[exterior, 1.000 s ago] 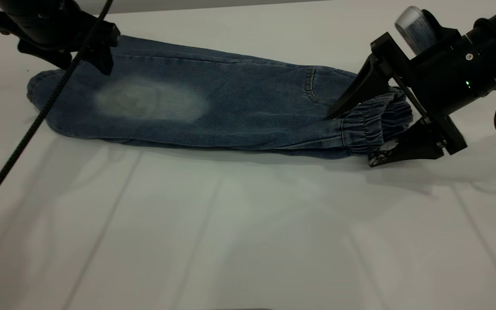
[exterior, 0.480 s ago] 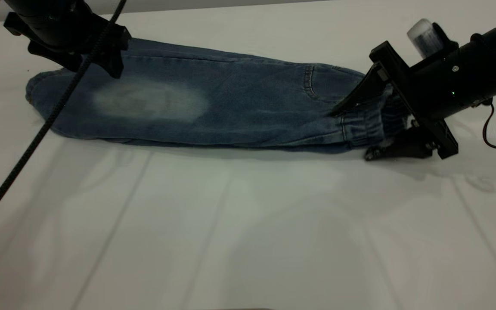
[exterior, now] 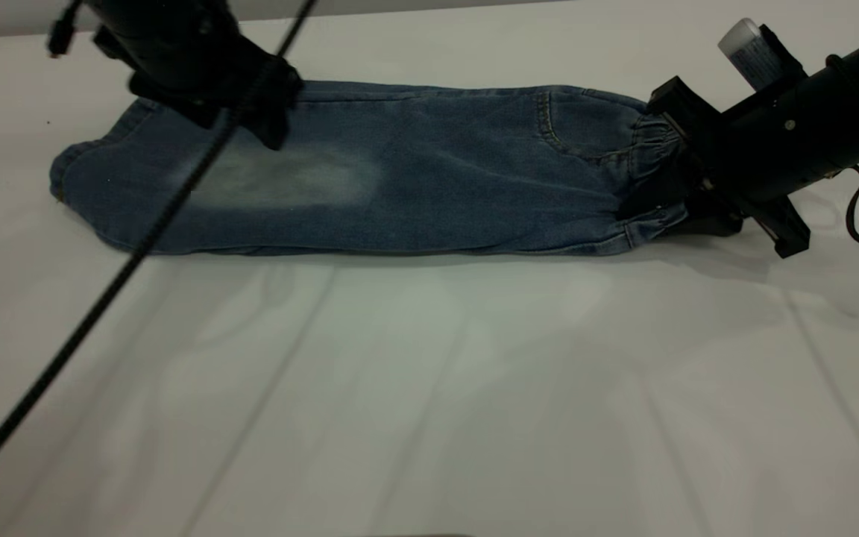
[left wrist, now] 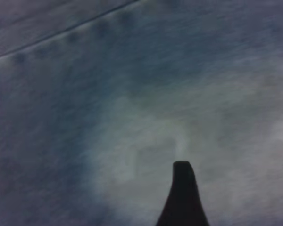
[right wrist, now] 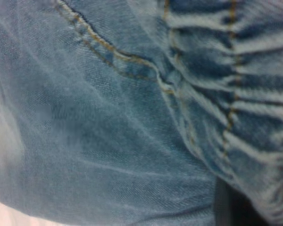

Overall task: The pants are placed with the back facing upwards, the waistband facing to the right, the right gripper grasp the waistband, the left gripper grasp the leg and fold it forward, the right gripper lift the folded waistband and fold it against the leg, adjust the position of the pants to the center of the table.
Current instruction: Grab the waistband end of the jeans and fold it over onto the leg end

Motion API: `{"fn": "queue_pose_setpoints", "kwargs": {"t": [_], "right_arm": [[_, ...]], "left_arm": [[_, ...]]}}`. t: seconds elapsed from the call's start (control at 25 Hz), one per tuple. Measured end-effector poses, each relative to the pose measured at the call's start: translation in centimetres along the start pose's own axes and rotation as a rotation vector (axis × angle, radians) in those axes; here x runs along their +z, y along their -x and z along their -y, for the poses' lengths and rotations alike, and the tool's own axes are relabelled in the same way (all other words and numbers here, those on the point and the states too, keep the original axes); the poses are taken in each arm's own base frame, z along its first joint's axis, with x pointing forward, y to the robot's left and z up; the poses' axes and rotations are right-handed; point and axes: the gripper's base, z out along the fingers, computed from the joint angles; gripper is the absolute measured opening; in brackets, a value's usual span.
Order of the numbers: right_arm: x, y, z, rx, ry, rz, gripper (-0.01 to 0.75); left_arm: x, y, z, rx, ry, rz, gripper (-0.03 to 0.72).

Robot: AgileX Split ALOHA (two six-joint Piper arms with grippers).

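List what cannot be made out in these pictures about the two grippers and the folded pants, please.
- Left gripper: the exterior view shows it over the pants from behind; whether its jaws are open is hidden. The left wrist view shows one fingertip only.
- Right gripper: its jaws are buried in the waistband; the right wrist view shows mostly cloth.
- Lower leg: mostly hidden under the leg with the faded patch.
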Motion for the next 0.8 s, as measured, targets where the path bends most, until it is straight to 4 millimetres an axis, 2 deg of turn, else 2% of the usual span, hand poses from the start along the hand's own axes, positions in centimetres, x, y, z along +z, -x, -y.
{"fn": "queue_pose_setpoints", "kwargs": {"t": [0.2,0.48,0.64,0.8], "right_arm": [[-0.4,0.0,-0.8,-0.144,0.045,-0.003,0.062],[-4.1,0.1,-5.6,-0.319,0.230,0.033,0.062],[-7.0,-0.1,-8.3,-0.423,0.292,0.080,0.062],[-9.7,-0.8,-10.5,-0.539,0.341,0.102,0.061]], "left_arm": [[1.8,-0.7,3.1,0.059,-0.049,0.009,0.517],[4.1,-2.3,9.2,0.151,-0.146,0.036,0.517],[3.8,-2.6,12.4,0.210,-0.194,0.057,0.517],[3.3,-2.7,14.7,0.235,-0.234,0.096,0.517]]}}
